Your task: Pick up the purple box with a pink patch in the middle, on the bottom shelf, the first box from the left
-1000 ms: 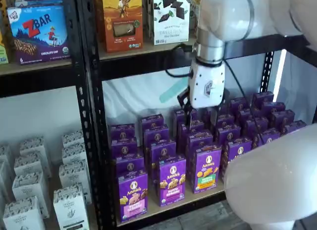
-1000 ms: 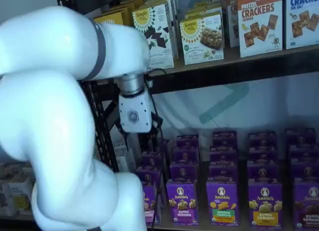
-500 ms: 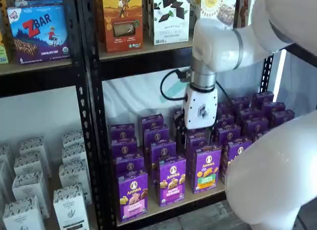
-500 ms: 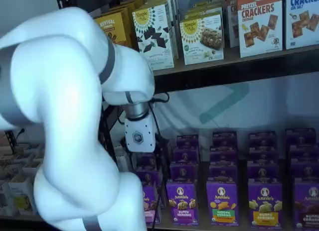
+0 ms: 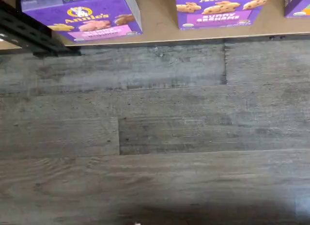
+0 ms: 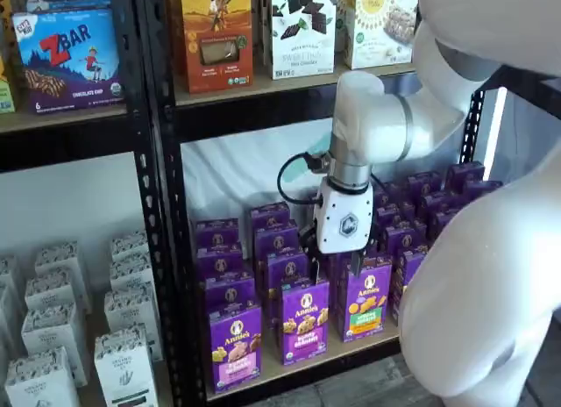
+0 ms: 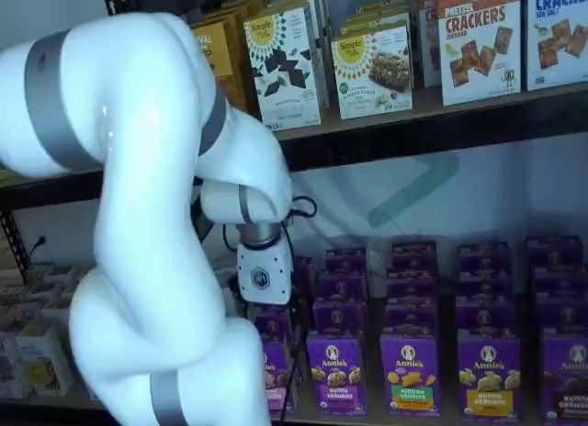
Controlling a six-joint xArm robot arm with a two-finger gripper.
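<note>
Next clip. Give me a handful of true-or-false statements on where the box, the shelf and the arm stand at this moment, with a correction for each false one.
1. The purple box stands upright at the front of the bottom shelf. True.
2. The gripper has the purple box lifted clear of the shelf. False: the box rests on the board, and the gripper hangs in front of the shelf, holding nothing.
3. The carton with the green panel stands in the same front row as the purple box. True.
4. The Z Bar box sits on the bottom shelf. False: it is on a higher level in the neighbouring bay.
5. In the wrist view, grey floor planks fill most of the picture. True.
</note>
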